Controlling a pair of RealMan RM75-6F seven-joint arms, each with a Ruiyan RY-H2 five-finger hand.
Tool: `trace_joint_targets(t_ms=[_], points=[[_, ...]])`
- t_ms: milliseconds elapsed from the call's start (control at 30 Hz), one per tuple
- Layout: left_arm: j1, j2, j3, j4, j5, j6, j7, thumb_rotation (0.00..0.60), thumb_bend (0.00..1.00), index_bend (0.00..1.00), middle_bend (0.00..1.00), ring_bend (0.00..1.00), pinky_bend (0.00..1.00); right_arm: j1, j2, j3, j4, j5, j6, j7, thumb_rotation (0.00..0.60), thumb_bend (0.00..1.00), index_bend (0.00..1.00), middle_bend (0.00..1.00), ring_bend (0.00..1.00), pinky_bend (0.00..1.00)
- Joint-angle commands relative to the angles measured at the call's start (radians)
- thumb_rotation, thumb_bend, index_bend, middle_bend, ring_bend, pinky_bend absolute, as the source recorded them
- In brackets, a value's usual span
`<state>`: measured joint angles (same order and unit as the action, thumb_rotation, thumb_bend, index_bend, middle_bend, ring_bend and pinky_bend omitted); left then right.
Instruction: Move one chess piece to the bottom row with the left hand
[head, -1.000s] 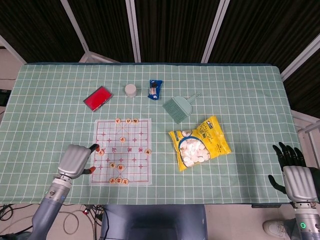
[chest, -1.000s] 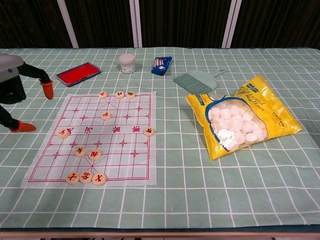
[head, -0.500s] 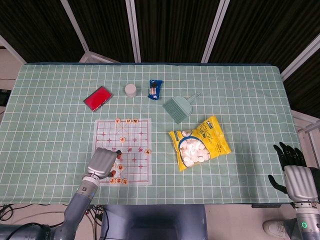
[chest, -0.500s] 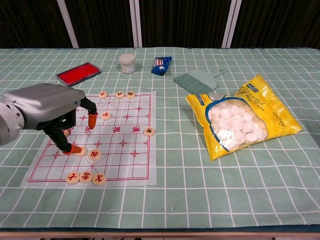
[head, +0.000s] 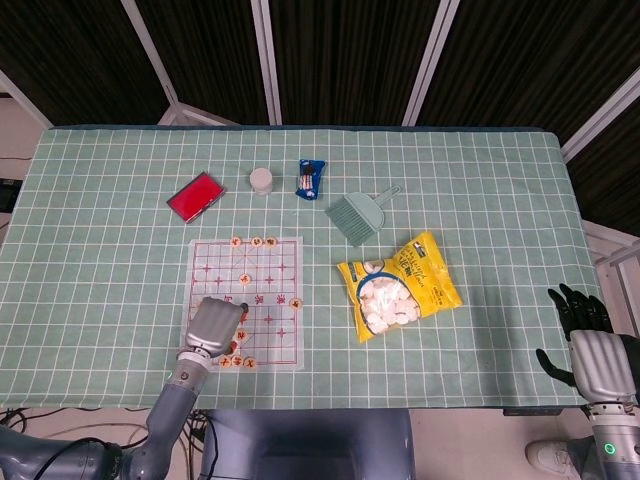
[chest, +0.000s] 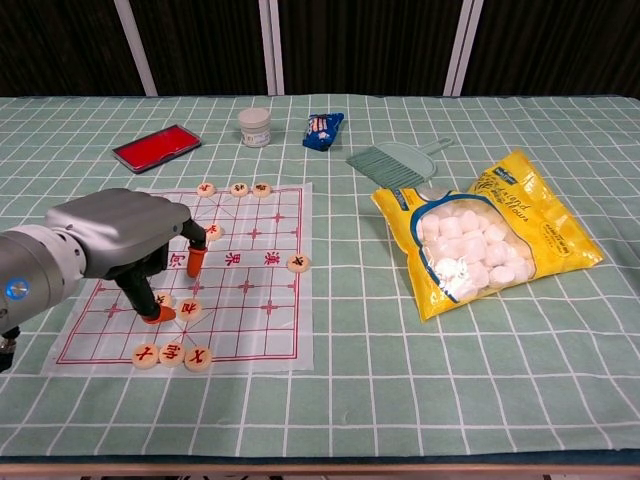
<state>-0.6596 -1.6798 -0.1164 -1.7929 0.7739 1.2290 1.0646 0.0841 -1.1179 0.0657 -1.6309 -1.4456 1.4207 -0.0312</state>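
The paper chess board (chest: 255, 300) (head: 270, 330) lies on the green checked cloth. Its bottom row holds three round wooden pieces (chest: 172, 353) (head: 238, 361). Other pieces sit along the top row (chest: 239, 188), at the right edge (chest: 297, 263), and in the lower left, one being (chest: 190, 309). My left hand (chest: 120, 235) (head: 213, 323) hovers over the board's left half with fingers apart and nothing between them. One orange fingertip (chest: 157, 314) sits right beside a partly hidden piece (chest: 164, 299). My right hand (head: 588, 345) hovers at the table's front right, fingers spread.
A yellow marshmallow bag (chest: 485, 235) lies right of the board. Behind the board are a green dustpan (chest: 395, 162), a blue snack packet (chest: 322, 129), a white jar (chest: 255, 127) and a red case (chest: 156, 147).
My left hand came in from the board's left side over its lower-left squares and its fingertips dropped down beside the pieces there. The right hand stayed still.
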Motion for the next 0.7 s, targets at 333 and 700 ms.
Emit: trace_joint_targets(t_ms=[333, 700], points=[[-0.019, -0.029, 0.016, 0.036, -0.014, 0.001, -0.021, 0.600, 0.18, 0.46, 1.00, 1.00, 1.00, -0.001, 0.000, -0.001, -0.003, 0.001, 0.001, 0.000, 0.600, 0.34, 0.00, 0.00, 0.00, 0.00], [-0.034, -0.033, 0.027, 0.043, -0.046, -0.004, -0.026, 0.600, 0.21, 0.44, 1.00, 1.00, 1.00, -0.001, 0.000, -0.001, -0.004, -0.006, 0.004, 0.017, 0.600, 0.34, 0.00, 0.00, 0.00, 0.00]])
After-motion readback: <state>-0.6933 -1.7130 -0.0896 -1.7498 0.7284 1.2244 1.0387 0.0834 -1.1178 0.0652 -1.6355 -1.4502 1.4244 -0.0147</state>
